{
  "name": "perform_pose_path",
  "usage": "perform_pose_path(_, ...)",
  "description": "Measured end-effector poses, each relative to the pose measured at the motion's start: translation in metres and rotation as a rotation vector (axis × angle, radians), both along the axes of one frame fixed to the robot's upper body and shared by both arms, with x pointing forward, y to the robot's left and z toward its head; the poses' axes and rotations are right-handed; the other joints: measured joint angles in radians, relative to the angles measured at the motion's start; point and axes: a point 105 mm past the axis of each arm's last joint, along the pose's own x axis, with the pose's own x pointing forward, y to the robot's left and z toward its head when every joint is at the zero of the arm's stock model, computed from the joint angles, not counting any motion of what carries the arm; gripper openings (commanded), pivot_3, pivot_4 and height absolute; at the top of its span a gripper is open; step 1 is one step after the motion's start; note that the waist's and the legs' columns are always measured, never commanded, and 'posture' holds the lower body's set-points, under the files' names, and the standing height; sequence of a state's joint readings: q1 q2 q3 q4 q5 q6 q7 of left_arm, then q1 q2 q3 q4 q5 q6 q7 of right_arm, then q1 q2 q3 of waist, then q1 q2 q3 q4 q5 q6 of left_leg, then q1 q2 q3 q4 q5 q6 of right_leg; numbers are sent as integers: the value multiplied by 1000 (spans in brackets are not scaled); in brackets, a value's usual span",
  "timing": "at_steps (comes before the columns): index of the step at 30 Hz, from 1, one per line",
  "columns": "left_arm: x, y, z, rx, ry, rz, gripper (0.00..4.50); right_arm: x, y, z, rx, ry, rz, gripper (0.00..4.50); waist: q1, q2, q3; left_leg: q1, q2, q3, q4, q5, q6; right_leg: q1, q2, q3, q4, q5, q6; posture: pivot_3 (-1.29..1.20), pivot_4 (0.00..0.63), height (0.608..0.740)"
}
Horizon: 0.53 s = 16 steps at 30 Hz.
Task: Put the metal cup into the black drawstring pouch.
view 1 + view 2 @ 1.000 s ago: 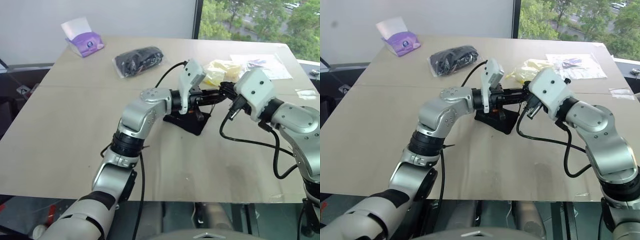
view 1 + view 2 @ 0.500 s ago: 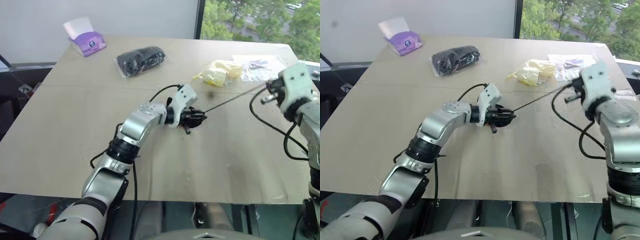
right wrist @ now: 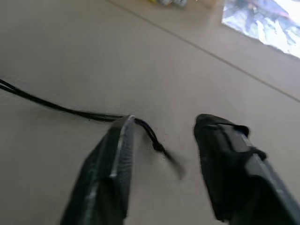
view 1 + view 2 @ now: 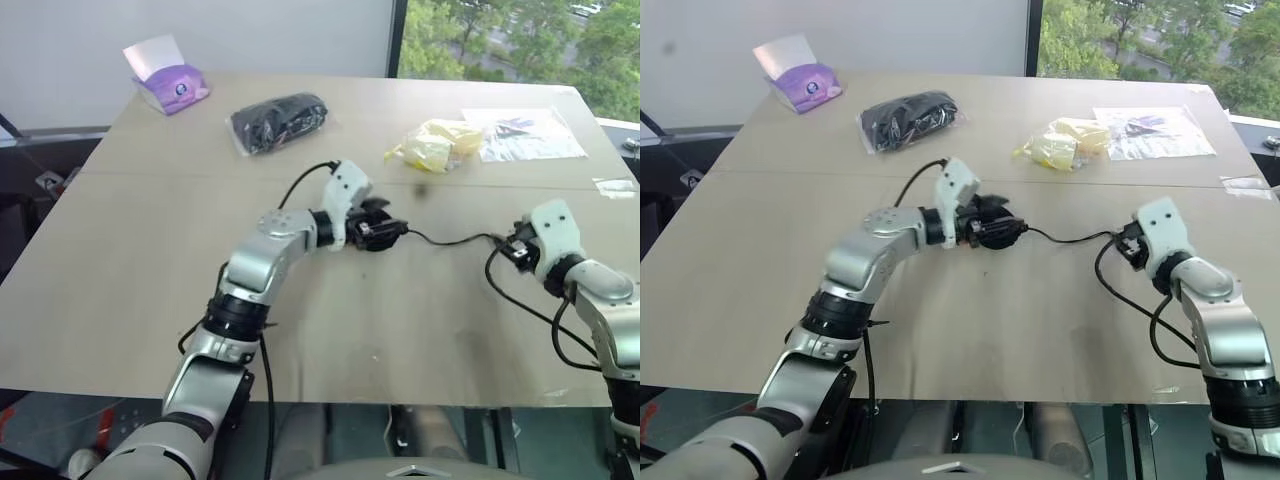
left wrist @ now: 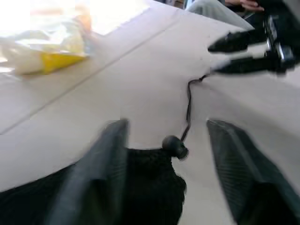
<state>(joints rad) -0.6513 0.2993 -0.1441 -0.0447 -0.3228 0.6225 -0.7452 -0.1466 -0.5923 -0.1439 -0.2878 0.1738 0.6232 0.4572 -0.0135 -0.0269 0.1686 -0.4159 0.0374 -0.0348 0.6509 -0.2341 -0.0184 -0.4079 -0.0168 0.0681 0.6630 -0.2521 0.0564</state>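
We find the black drawstring pouch (image 4: 377,231) lying on the surface (image 4: 150,260) right at the tip of our left claw (image 5: 166,140), whose two fingers stand apart on either side of the bunched black fabric without pinching it. The pouch's neck looks drawn shut behind a round cord stopper (image 5: 174,146). From that stopper the drawstring cord (image 4: 455,240) trails across the surface toward our right claw (image 3: 161,154); its long axis runs from one claw to the other. The cord's knotted end lies loose on the surface between the right claw's parted fingers, gripped by neither. So the left arm is nearer the pouch, the right nearer the cord end. We cannot make out the metal cup; judging from the lumpy, closed pouch, it may well sit inside, though the fabric hides any contents.
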Motion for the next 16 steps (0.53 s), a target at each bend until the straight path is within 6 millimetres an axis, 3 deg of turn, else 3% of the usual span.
perform_pose_path(3,-6,19,11,-83,-36,86,3734,-18,4,-1,60,-25,46,4420,0,0,-1,1,0,0,-1,0,0,0,0,0,0,0,0,0,150,740)
perform_pose_path(6,-15,63,8,-110,-59,230,3734,-47,8,-8,112,-44,100,4420,-6,1,-1,2,1,0,-2,0,0,0,0,0,0,0,0,0,150,740)
perform_pose_path(7,-24,91,-1,-103,-45,307,3734,-62,11,-12,127,-46,123,4420,-7,1,-1,3,1,0,-2,0,0,0,0,0,0,0,0,0,150,740)
perform_pose_path(9,-34,115,-9,-110,-21,376,3734,-74,14,-14,151,-54,140,4420,-5,1,-1,2,1,0,-1,0,0,1,0,0,0,0,0,0,150,740)
perform_pose_path(13,-67,151,-41,-71,76,475,3734,-96,8,-15,160,-74,123,4420,0,1,-3,5,1,1,1,0,0,5,-1,0,-1,-2,-2,0,150,740)
perform_pose_path(16,-80,158,-43,-64,85,499,3734,-98,6,-10,163,-103,123,4420,4,0,-3,12,1,1,4,1,0,14,-1,1,-2,-5,0,0,150,740)
